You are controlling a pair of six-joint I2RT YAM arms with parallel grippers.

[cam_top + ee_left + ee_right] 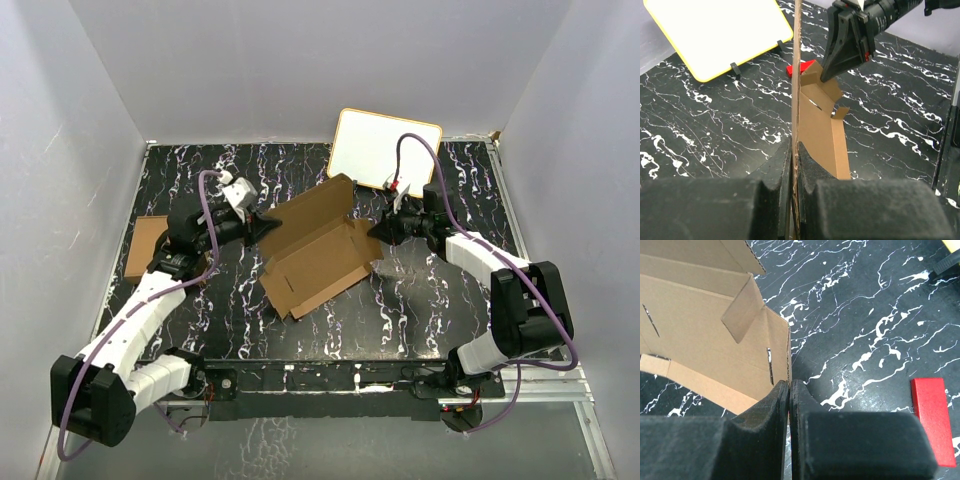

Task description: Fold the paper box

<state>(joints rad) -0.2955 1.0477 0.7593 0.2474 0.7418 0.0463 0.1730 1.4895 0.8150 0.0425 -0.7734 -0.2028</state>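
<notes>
Top external, paper box (318, 250) pinched at opposite edges by left fingers (772, 170), right fingers (767, 407).

Lab test cell: white enclosure walls (300, 60) (marbled black table (420, 310)).

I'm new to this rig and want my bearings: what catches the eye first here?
A brown box, half unfolded, is held in the middle, pinched from both sides: the left fingers clamp one edge, the right fingers the opposite one. Behind it a white board with a yellow rim stands at the back.
</notes>
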